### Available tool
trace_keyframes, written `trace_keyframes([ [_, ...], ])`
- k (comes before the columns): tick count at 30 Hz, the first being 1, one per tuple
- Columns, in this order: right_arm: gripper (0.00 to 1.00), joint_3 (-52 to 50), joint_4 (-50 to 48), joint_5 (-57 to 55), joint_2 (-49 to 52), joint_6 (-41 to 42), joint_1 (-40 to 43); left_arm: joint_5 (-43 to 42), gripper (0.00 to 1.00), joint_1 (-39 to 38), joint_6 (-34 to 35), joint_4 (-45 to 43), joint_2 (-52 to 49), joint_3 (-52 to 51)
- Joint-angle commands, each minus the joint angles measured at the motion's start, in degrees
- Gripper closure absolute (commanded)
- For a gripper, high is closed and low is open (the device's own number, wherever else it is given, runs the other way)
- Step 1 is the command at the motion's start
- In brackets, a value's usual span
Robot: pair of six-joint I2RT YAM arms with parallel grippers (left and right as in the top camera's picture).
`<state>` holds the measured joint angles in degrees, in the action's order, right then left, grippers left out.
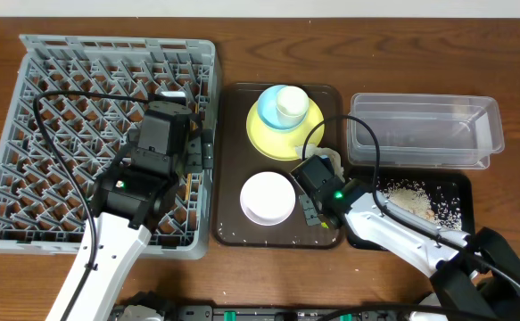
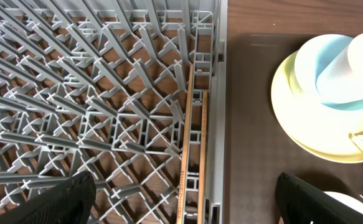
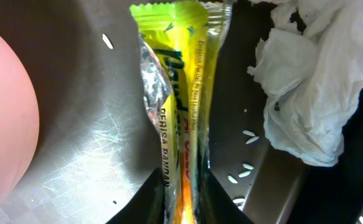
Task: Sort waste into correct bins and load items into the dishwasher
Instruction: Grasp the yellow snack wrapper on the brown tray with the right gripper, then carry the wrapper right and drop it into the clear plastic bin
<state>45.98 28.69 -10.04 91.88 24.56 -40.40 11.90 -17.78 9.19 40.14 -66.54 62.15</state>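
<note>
My right gripper (image 3: 184, 190) pinches the snack wrapper (image 3: 178, 81) at its near end, long axis pointing straight away; clear tub (image 1: 425, 134) lies far-right (left gripper (image 2: 187, 199) wide open, empty).

Brown wood-grain table (image 1: 242, 53); pale wall (image 1: 331, 13) behind.

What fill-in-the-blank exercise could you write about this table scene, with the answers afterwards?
1. The light blue cup stands on the round ____ plate.
2. The thin wooden ____ lie in the grey plastic dish rack.
3. The ____ arm's fingers pinch the yellow-green snack wrapper.
4. The heap of pale rice-like crumbs lies in the shallow ____ rectangular tray.
Missing words: yellow; chopsticks; right; black.
</note>
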Motion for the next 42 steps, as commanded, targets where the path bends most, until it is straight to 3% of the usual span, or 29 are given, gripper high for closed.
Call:
trace_keyframes([
  [1, 0.90, -0.39, 0.07, -0.20, 0.20, 0.00, 0.31, -0.31, 0.07, 0.09, 0.52, 0.15, -0.11, 0.33],
  [2, 0.99, -0.39, 0.24, -0.22, 0.17, 0.00, 0.31, -0.31, 0.07, 0.09, 0.52, 0.15, -0.11, 0.33],
  [7, 0.99, 2.34, 2.99, 0.00, -1.84, -2.40, 0.37, -0.31, 0.07, 0.09, 0.52, 0.15, -0.11, 0.33],
  [13, 0.99, 13.38, 6.84, 0.00, -9.94, -4.48, 1.77, -0.33, 0.07, 0.09, 0.50, 0.15, -0.11, 0.33],
  [15, 0.99, 19.34, 8.17, 0.02, -13.33, -2.91, 5.44, -0.33, 0.07, 0.09, 0.52, 0.15, -0.11, 0.33],
  [20, 0.99, 21.84, 8.07, 0.04, -14.91, 3.89, 14.23, -0.31, 0.07, 0.09, 0.52, 0.15, -0.11, 0.33],
  [31, 0.99, 21.77, 8.13, 8.85, -7.32, 13.18, 41.62, -0.31, 0.07, 0.09, 0.52, 0.15, -0.11, 0.33],
  [35, 0.99, 21.77, 8.13, 14.64, -3.50, 15.30, 45.79, -0.31, 0.07, 0.09, 0.52, 0.15, -0.11, 0.33],
  [42, 0.96, 21.77, 8.00, 15.06, 1.38, 15.61, 46.38, -0.31, 0.07, 0.09, 0.52, 0.15, -0.11, 0.33],
])
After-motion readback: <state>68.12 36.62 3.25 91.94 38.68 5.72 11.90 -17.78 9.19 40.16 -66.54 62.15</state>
